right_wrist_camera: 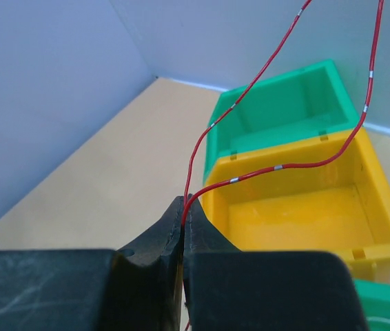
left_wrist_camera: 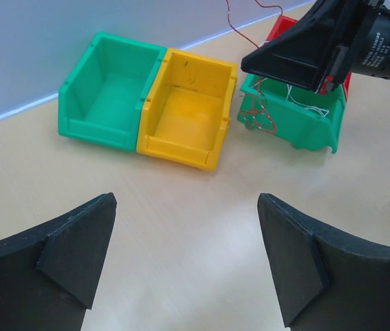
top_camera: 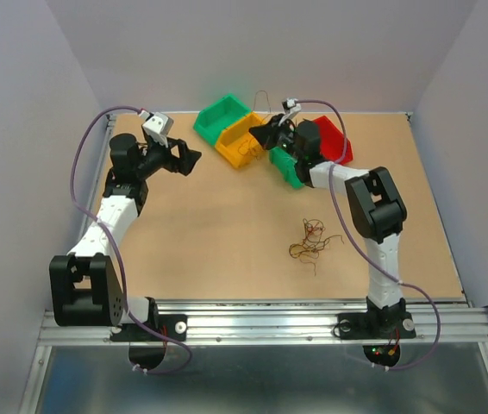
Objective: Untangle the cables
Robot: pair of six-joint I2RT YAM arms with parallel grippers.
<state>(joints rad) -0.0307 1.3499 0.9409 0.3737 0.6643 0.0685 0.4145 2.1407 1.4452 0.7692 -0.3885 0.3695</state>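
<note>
1. Our right hand (right_wrist_camera: pixel 183 221) is clenched on a red wire (right_wrist_camera: pixel 257 174). The wire rises from the pinched tips in two strands, and both run off the top of the wrist view, so their far ends are cut off.
2. Our left hand (left_wrist_camera: pixel 188 255) is released, with its fingers wide apart and nothing between them. It hovers over the bare tabletop (top_camera: pixel 227 233), facing the bins.
3. A green bin (left_wrist_camera: pixel 105 93) and a yellow bin (left_wrist_camera: pixel 188 114) stand touching side by side. Both look empty to us.
4. A second green bin (left_wrist_camera: pixel 298 124) sits partly under the right hand. Thin white strands lie inside it, and a small reddish knot (left_wrist_camera: pixel 257 116) hangs at its corner (we cannot count the strands).
5. A red bin (top_camera: pixel 334 138) beside it is only partly hidden by the right arm.
6. A loose tangle of cables (top_camera: pixel 311 240) lies on the tabletop near the right arm, well apart from the bins. Its colours are too fine to separate, and the left wrist view shows only its edge.
</note>
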